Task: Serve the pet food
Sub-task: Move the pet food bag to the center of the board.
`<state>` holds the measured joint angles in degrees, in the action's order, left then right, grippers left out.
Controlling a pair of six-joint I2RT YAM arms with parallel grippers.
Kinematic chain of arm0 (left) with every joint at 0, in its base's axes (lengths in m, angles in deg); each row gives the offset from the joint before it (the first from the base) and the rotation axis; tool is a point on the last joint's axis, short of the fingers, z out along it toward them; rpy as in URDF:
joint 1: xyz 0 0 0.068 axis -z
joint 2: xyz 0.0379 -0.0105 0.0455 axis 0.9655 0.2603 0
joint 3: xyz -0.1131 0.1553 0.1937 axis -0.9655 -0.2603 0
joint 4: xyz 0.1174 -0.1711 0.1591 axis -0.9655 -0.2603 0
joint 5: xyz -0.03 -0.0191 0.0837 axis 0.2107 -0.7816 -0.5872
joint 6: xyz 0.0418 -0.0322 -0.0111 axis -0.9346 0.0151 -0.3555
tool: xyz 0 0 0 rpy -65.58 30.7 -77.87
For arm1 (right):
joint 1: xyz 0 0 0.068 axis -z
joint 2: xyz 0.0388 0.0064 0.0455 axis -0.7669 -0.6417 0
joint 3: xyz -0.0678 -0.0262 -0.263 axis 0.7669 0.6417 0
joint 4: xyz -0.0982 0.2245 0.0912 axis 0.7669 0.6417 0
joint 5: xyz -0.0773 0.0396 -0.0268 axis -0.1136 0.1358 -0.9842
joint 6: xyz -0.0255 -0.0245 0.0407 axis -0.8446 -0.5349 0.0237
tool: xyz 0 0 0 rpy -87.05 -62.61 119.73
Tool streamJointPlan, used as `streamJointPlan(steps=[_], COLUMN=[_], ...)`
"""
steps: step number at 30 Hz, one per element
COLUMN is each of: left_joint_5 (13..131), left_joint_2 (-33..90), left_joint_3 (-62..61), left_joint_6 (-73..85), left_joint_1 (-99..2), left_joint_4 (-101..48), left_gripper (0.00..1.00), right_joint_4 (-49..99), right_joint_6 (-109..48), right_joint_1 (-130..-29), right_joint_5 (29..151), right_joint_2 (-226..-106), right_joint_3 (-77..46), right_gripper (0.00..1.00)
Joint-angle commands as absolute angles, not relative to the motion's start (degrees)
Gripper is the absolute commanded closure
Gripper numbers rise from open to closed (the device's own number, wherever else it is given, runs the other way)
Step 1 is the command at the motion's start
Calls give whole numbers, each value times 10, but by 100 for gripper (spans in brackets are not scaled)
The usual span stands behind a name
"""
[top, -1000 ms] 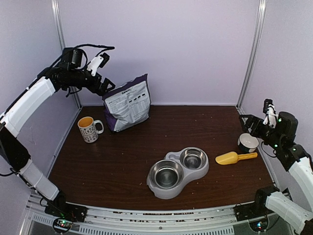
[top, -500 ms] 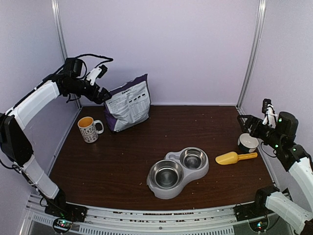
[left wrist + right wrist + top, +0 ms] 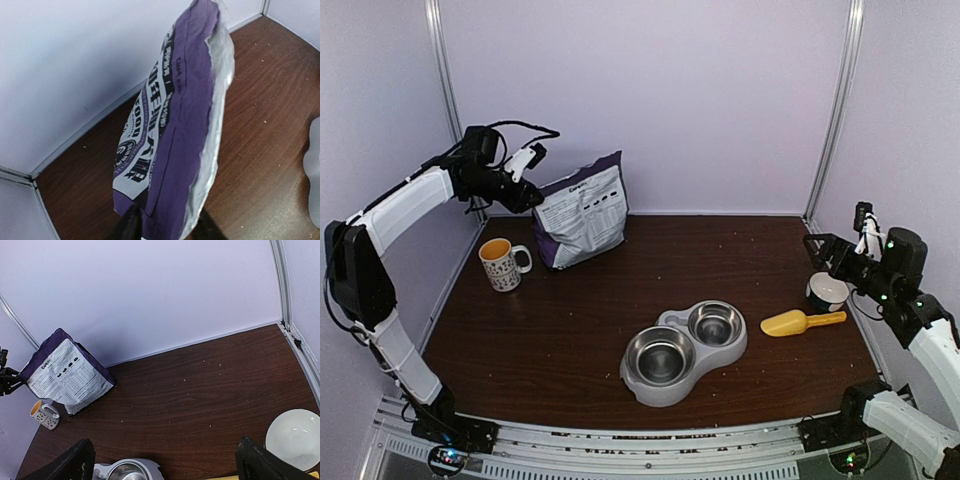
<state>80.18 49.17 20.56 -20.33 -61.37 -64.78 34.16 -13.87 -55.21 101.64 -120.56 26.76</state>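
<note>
Left pincer (image 3: 167, 227), bag (image 3: 175, 125) corner cropped below

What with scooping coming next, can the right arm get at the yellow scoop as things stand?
Probably yes. The yellow scoop lies uncovered on the table near the open right hand; only a white bowl sits close beside its handle.

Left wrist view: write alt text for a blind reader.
A purple-and-white food bag, seen edge-on, has its near edge between the left gripper's dark fingers. Behind it lie a dark wooden table and a lilac wall.
</note>
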Motion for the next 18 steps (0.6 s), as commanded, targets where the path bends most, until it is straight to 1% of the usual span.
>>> streamJointPlan(steps=[1,2,3,5,6,12,18], left_joint_5=[812,814,815,817,818,799,712], left_joint_2=[491,489,485,479,475,440,389], left_joint_3=[203,202,199,194,193,181,161], left_joint_6=[-208,-208,-208,-208,-207,-197,-178], left_joint_1=[-618,-617,-617,-617,-617,-593,-541], left_joint_4=[-625,-625,-625,-625,-625,-625,-640], left_gripper=[77,80,87,97,100,100,100], right_joint_4=[332,332,332,331,331,335,365], right_joint_6=[-138,-138,-138,-137,-136,-135,-147], right_joint_1=[-554,-554,-554,-554,-554,-554,-554], right_joint_5=[1023,1022,1021,1022,1022,1020,1011], right_joint_2=[-1203,-1203,-1204,-1206,-1208,-1216,-1219], right_joint_3=[272,273,273,275,276,278,264], right_gripper=[0,0,0,0,0,0,0])
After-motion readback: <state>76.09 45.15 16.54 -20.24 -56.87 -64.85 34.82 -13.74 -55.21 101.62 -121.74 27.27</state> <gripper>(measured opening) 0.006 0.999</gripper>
